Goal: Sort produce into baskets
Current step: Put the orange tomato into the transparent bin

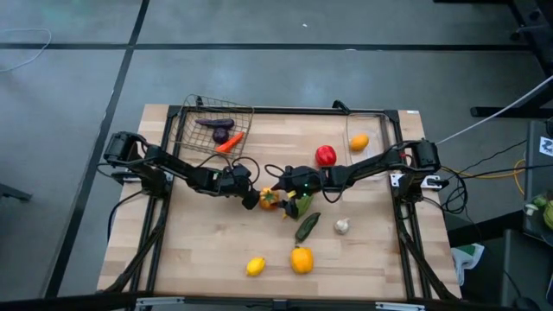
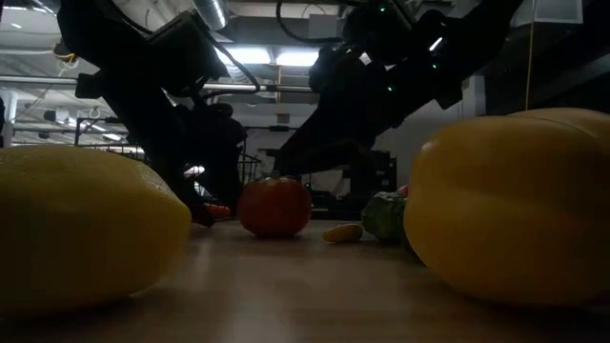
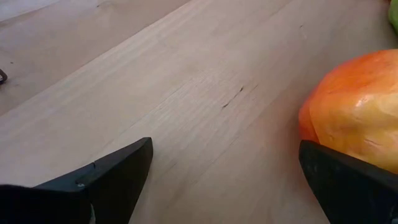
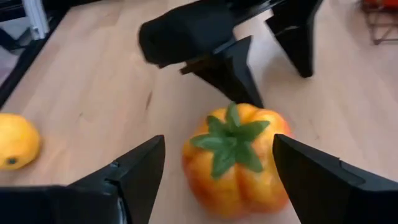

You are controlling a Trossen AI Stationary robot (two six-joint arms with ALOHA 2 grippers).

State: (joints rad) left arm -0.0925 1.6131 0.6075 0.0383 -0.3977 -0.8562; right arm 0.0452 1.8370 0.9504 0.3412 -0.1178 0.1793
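An orange pumpkin-shaped toy with a green stem (image 4: 236, 165) stands on the wooden table near its middle (image 1: 270, 199). My right gripper (image 4: 217, 139) is open, reaching in from the table's right with one finger on each side of the pumpkin. My left gripper (image 3: 227, 146) is open too, reaching in from the table's left (image 1: 251, 197). One of its fingers stands at the pumpkin's left side, and bare table lies between its fingers. The wire basket (image 1: 194, 130) at the far left holds a purple eggplant and an orange carrot. The clear bin (image 1: 380, 121) at the far right holds an orange fruit (image 1: 359, 142). My left gripper has one finger (image 3: 342, 180) right against the pumpkin's side; whether it touches I cannot tell. My right gripper straddles the pumpkin, slanting down from the table's right. A gap shows at one finger (image 4: 140, 174); the other finger (image 4: 323, 180) overlaps the pumpkin's edge, and whether it touches I cannot tell.
A red tomato (image 1: 326, 155) lies beside the clear bin. Green vegetables (image 1: 305, 220) and a white garlic bulb (image 1: 342, 226) lie just near of the grippers. A lemon (image 1: 256, 266) and a yellow pepper (image 1: 301, 259) sit by the near edge.
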